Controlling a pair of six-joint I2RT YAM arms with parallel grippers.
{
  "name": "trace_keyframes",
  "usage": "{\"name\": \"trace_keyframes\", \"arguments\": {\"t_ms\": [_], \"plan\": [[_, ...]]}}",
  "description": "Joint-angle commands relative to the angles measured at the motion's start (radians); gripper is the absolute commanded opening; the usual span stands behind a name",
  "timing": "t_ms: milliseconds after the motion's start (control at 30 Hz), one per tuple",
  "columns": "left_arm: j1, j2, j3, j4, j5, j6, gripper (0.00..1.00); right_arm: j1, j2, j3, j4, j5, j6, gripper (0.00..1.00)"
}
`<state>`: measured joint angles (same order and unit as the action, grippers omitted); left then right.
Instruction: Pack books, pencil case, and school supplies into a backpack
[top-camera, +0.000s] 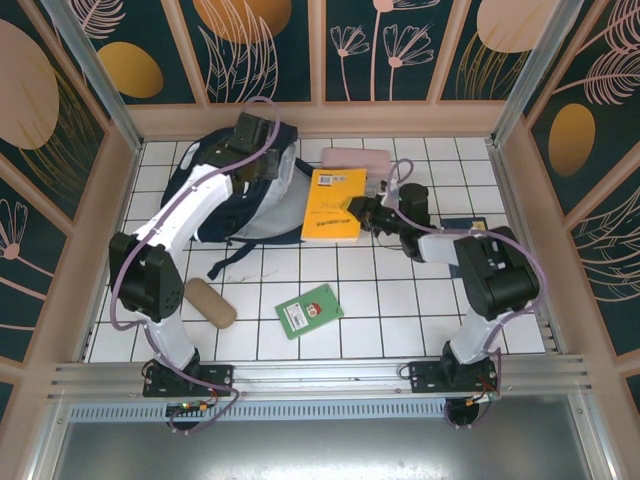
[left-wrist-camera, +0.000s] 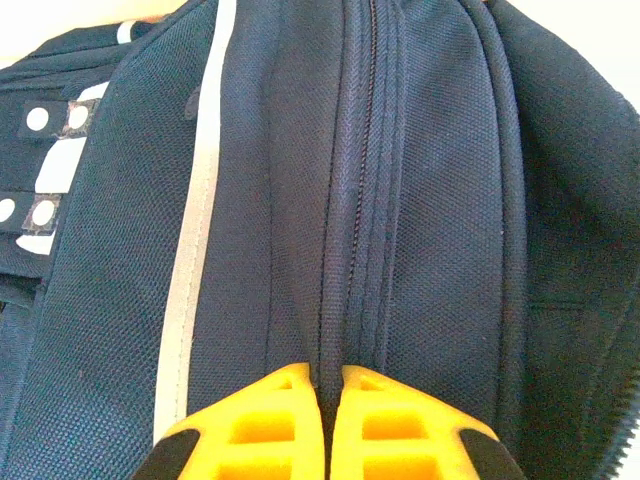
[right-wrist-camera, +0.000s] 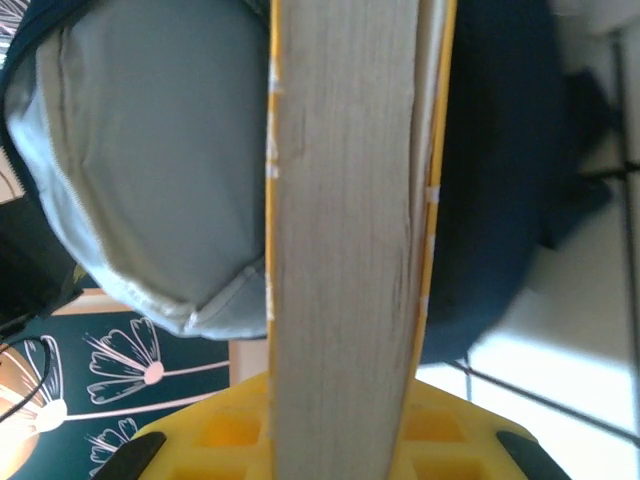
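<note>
1. nearest the arm bases, a small flat green book with a red-and-white picture (top-camera: 309, 311) lies face up on the white tiled table (top-camera: 420, 310), well apart from the bag. to its left lies a tan oblong soft pouch (top-camera: 210, 302), with no gripper near it.

2. further in, the right gripper (top-camera: 364, 211) is clamped on the right edge of a flat yellow-orange book (top-camera: 333, 205). the right wrist view shows the page block squeezed between the yellow fingers (right-wrist-camera: 215, 435). the book's left edge sits at the mouth of the bag, next to the pale grey lining.

3. the large navy-blue fabric backpack with white reflective stripes (top-camera: 272, 212) lies at the far left of the table, mouth facing right. the left gripper (left-wrist-camera: 330, 395) is pinched together on a fold of its fabric along the zip seam, with cloth between the jaws.

4. beyond the book, a pink oblong pouch (top-camera: 355, 158) rests near the far wall.

step in hand, as judged: loading the yellow-orange book while the left arm holds the opening. the next move calls for lifting the pinched fold to widen the mouth, then sliding the book leftward, flat, into the lining without catching the rim.

legible writing: none. the yellow cover bears dark print and a small white patch, too small to read. no brand can be read on the backpack.
</note>
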<state>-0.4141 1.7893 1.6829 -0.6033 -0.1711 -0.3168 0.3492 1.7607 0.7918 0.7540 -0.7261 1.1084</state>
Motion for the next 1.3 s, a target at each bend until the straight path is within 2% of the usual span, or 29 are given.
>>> {"name": "trace_keyframes", "arguments": {"t_ms": [0,233,533,633,733,800,833,900,1000,1067,1267], "plan": [[0.026,-0.069,0.049,0.096,0.135,-0.05,0.0,0.053,0.096,0.137,0.177,0.034,0.051,0.0],[0.066,-0.14,0.036,0.148,0.257,-0.101,0.0,0.156,0.364,0.421,0.226,0.079,0.14,0.0],[0.089,-0.134,0.055,0.18,0.348,-0.155,0.0,0.28,0.613,0.763,0.098,0.262,0.184,0.0],[0.089,-0.133,0.055,0.179,0.368,-0.165,0.0,0.307,0.689,0.873,0.075,0.296,0.206,0.0],[0.089,-0.135,0.051,0.178,0.377,-0.169,0.0,0.335,0.774,1.033,-0.028,0.316,0.192,0.01],[0.089,-0.139,0.044,0.174,0.371,-0.165,0.0,0.349,0.832,1.159,-0.144,0.324,0.162,0.05],[0.089,-0.141,0.04,0.172,0.368,-0.163,0.0,0.355,0.861,1.229,-0.205,0.32,0.143,0.1],[0.088,-0.146,0.032,0.169,0.367,-0.158,0.0,0.36,0.885,1.306,-0.308,0.314,0.116,0.28],[0.089,-0.152,0.025,0.165,0.364,-0.148,0.0,0.358,0.852,1.3,-0.417,0.328,0.05,0.43],[0.088,-0.152,0.023,0.163,0.36,-0.144,0.0,0.354,0.815,1.267,-0.466,0.343,0.01,0.47],[0.089,-0.149,0.019,0.156,0.355,-0.13,0.0,0.35,0.714,1.206,-0.617,0.383,-0.111,0.5]]}}
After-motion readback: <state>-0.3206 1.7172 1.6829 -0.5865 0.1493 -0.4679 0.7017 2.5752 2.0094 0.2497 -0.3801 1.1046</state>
